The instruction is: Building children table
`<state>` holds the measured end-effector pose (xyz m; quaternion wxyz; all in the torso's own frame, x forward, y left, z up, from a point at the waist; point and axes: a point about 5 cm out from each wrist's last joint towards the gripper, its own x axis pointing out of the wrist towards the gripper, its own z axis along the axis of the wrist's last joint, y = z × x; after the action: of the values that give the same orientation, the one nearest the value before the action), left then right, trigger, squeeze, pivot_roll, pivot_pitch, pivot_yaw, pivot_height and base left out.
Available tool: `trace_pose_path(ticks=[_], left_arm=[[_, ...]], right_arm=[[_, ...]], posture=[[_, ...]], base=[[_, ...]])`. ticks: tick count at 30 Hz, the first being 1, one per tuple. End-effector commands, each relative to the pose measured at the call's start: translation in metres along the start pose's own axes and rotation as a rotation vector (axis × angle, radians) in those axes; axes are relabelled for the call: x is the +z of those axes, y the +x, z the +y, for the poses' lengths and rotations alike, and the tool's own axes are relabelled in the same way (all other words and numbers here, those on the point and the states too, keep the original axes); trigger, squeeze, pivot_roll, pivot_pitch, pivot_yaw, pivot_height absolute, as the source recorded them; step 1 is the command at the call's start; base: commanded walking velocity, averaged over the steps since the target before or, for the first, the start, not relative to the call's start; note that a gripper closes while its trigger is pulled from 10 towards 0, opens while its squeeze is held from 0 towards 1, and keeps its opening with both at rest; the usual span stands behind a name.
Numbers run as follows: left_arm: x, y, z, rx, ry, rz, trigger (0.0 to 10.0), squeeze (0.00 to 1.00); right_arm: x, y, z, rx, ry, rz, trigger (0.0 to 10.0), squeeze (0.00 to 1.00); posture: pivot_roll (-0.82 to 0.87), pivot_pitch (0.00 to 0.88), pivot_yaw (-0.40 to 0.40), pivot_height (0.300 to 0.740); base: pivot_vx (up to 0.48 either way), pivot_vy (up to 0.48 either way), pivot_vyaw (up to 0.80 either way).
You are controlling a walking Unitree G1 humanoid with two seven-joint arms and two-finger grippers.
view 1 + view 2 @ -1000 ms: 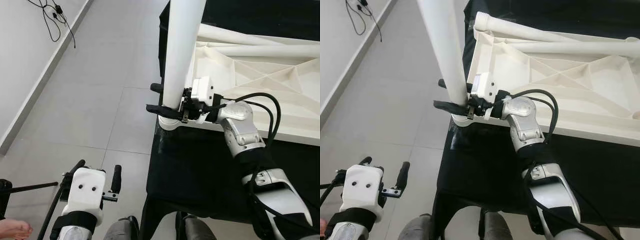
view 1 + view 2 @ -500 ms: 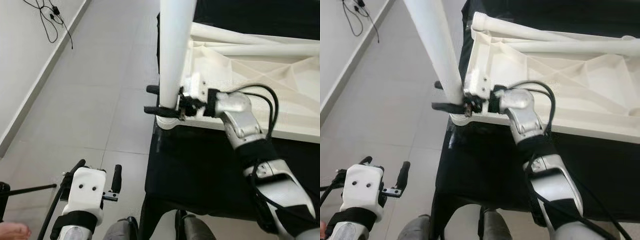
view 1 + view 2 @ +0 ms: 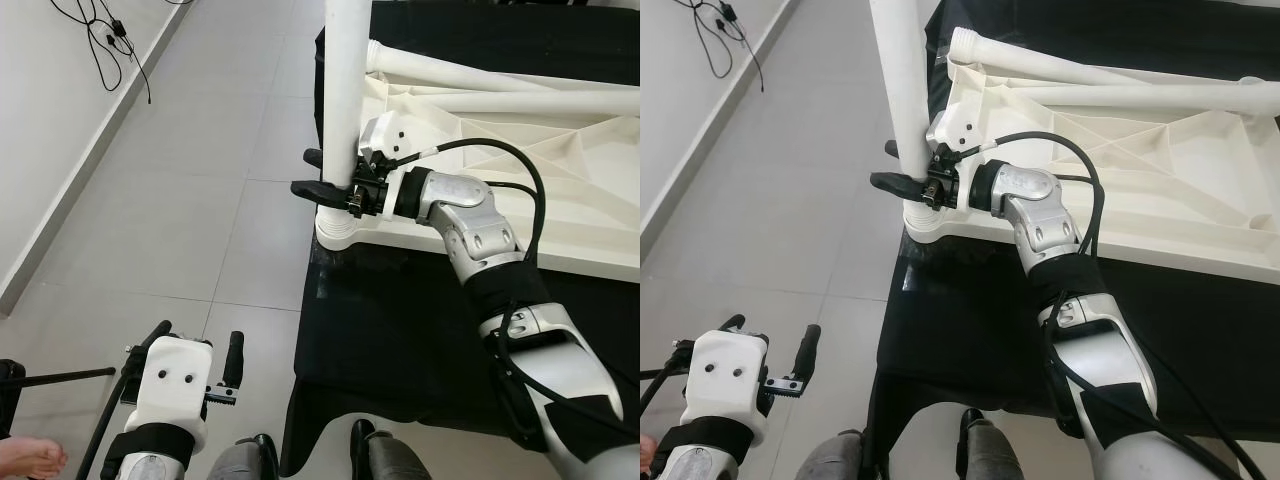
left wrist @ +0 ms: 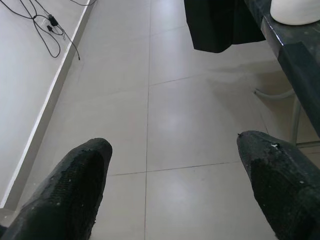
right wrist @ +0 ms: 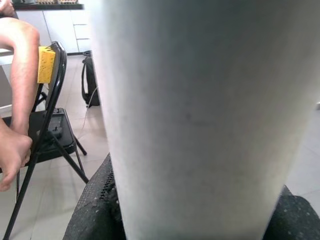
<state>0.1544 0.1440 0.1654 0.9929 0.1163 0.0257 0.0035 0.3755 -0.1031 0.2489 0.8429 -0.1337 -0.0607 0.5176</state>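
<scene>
- Centrally, an upright white table leg is shown standing in the corner socket of an overturned white tabletop, which lies underside up on a surface draped in black cloth.
- The right gripper is seen clamped on the table leg just above the socket, one black finger on each side (the right wrist view confirms the leg between the finger pads).
- Two further white legs are laid loose across the ribbed underside of the tabletop.
- The left gripper is held low over the grey tiled floor, beside the cloth's edge, with its fingers spread apart and nothing between them.
- Black cables are seen hanging against the wall.
- A person's leg and a black folding chair are visible behind the gripped leg.
</scene>
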Motion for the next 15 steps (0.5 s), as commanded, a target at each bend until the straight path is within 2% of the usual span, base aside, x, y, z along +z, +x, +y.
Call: trace_pose_path(ticks=[1, 6, 7, 10, 11, 13, 14, 15], left_arm=[[-0.005, -0.003, 0.001, -0.006, 0.011, 0.036, 10.0, 0.0], [-0.005, -0.003, 0.001, -0.007, 0.012, 0.036, 10.0, 0.0], [-0.005, -0.004, 0.001, -0.007, 0.014, 0.035, 10.0, 0.0], [-0.005, -0.004, 0.001, -0.007, 0.014, 0.035, 10.0, 0.0], [-0.006, -0.004, 0.002, -0.005, 0.014, 0.033, 10.0, 0.0], [-0.006, -0.004, 0.002, -0.005, 0.014, 0.033, 10.0, 0.0], [-0.006, 0.0, 0.005, -0.014, -0.001, 0.021, 10.0, 0.0], [-0.006, 0.004, 0.01, -0.017, -0.014, 0.003, 10.0, 0.0]], right_arm=[[-0.084, -0.022, 0.018, -0.067, 0.258, 0.304, 10.0, 0.0], [-0.091, -0.026, 0.02, -0.149, 0.277, 0.33, 10.0, 0.0], [-0.098, -0.038, 0.02, -0.48, 0.209, 0.4, 10.0, 0.0], [-0.098, -0.038, 0.02, -0.48, 0.209, 0.4, 10.0, 0.0], [-0.097, -0.048, 0.044, -0.645, 0.198, 0.415, 10.0, 0.0], [-0.097, -0.048, 0.044, -0.645, 0.198, 0.415, 10.0, 0.0], [-0.09, -0.063, 0.065, -0.79, 0.174, 0.415, 10.0, 0.0], [-0.085, -0.073, 0.082, -0.863, 0.168, 0.406, 10.0, 0.0]], posture=[[0.11, 0.339, 0.002, 0.74], [0.11, 0.338, -0.003, 0.74], [0.11, 0.335, -0.029, 0.74], [0.11, 0.335, -0.029, 0.74], [0.11, 0.323, -0.029, 0.74], [0.11, 0.323, -0.029, 0.74], [0.08, 0.298, -0.008, 0.74], [0.07, 0.279, -0.003, 0.74]], base=[[0.0, 0.0, 0.0], [0.0, 0.0, 0.0], [0.0, 0.0, 0.0], [0.0, 0.0, 0.0], [0.0, 0.0, 0.0], [0.0, 0.0, 0.0], [0.0, 0.0, 0.0], [0.0, 0.0, 0.0]])
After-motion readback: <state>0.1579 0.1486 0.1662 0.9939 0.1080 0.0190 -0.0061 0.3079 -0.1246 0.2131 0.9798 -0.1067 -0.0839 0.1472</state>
